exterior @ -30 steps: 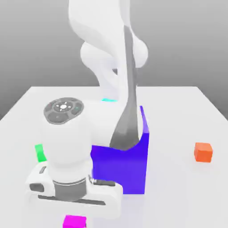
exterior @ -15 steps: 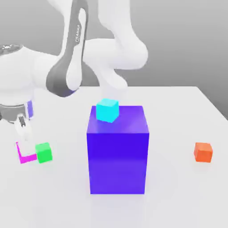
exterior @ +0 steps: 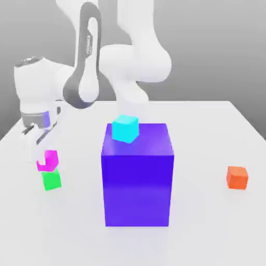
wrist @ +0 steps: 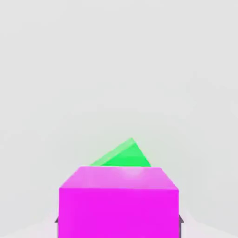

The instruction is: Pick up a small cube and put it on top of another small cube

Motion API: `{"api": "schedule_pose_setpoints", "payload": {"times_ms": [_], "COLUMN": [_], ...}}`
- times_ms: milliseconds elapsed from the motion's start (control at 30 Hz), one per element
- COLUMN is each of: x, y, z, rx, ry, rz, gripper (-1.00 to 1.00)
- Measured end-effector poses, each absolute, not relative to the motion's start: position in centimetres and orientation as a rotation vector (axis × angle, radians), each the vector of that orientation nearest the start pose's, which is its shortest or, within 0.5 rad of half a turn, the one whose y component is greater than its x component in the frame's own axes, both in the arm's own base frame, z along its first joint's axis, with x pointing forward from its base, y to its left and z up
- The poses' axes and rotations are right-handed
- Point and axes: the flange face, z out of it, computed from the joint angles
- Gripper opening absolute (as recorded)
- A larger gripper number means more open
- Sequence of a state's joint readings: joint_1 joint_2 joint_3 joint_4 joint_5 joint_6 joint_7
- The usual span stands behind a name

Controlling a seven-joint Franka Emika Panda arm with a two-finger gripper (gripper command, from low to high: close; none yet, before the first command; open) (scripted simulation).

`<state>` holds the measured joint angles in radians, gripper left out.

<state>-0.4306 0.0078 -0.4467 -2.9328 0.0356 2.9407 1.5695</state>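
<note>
So my pincer (exterior: 40,150) is over at the exterior view's left, pinched tight on the little magenta cube (exterior: 48,161). I've got it hanging right above the green cube (exterior: 51,180) on the white table (exterior: 208,208), looks close to touching but can't tell. Moving right: big blue-purple block (exterior: 137,176) with a cyan cube (exterior: 125,129) on top, then the orange cube (exterior: 237,177) well apart.

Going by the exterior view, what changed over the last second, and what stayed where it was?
The gripper carried the small magenta cube from the near table edge toward the exterior view's left; it now sits shut on the cube, right above the small green cube. The green cube, the cyan cube on the big blue-purple block, and the orange cube stayed put.
</note>
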Motion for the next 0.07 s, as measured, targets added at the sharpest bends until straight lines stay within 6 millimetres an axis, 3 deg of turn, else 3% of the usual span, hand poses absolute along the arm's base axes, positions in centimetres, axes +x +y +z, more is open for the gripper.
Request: {"api": "schedule_pose_setpoints", "payload": {"times_ms": [67], "x": [20.96], "y": [-25.57], "z": [18.18], "rx": [-1.019], "ry": [2.968], "rz": [0.0], "gripper": [1.0]}}
